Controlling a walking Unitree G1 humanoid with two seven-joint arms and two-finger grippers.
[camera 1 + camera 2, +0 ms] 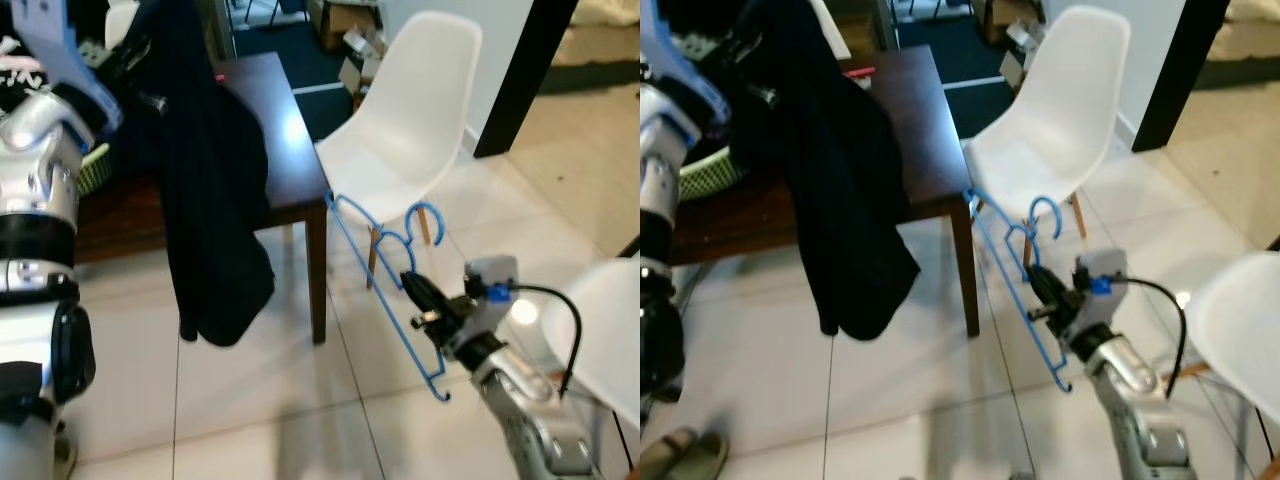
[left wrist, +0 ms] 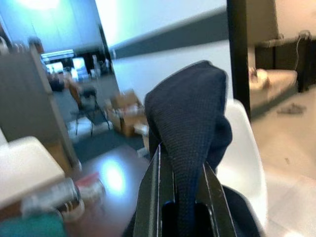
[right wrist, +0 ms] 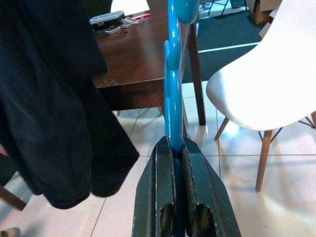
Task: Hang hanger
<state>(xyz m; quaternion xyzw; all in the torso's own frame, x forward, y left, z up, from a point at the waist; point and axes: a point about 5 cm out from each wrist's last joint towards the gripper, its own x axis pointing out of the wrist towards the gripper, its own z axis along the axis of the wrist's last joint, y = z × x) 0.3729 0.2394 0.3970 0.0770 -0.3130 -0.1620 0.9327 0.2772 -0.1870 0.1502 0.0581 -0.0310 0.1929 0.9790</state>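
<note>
- Left eye view: the right gripper [image 1: 418, 296] is held low over the tiled floor [image 1: 270, 400], its black fingers pinching a blue plastic hanger [image 1: 385, 290] at mid-frame. The hanger is tilted, its upper end near the front right corner of the dark wooden table [image 1: 285, 150] and its hook curling up before the white shell chair [image 1: 405, 130]. A dark garment [image 1: 210, 200] hangs down past the table's front edge.
- Right eye view: the same arrangement. A second white chair [image 1: 1240, 340] stands at the right edge, and a green basket [image 1: 705, 170] sits on the table's left part. Shoes [image 1: 685, 455] lie on the floor at the bottom left corner.
- Left wrist view: the left gripper [image 2: 182, 197] has its fingers [image 2: 155, 187] closed on a fold of the dark garment, which bulges above them. The tabletop behind carries a grey-and-black case, blurred.
- Right wrist view: the right gripper's fingers [image 3: 163, 192] are pressed against the hanger's blue bar, which runs straight out from between them. The garment hangs to one side, the white shell chair stands to the other, the table behind.
</note>
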